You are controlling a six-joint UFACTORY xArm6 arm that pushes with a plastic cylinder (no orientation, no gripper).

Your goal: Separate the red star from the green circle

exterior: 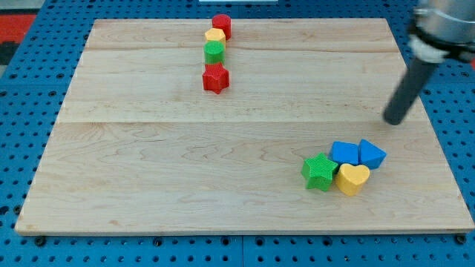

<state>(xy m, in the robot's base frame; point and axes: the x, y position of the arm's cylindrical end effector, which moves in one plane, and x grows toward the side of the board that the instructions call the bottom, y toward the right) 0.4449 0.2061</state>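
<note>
The red star (215, 78) lies near the view's top, left of centre. The green circle (214, 51) sits just above it, with no gap between them. A yellow block (215, 35) and a red circle (221, 25) continue the column upward to the board's top edge. My tip (393, 120) is at the view's right, far from the red star and above the lower-right cluster of blocks.
A cluster lies at the lower right: a green star (320, 171), a yellow heart (352, 179), a blue block (344, 153) and a blue triangle-like block (371, 153). The wooden board (148, 170) lies on a blue pegboard.
</note>
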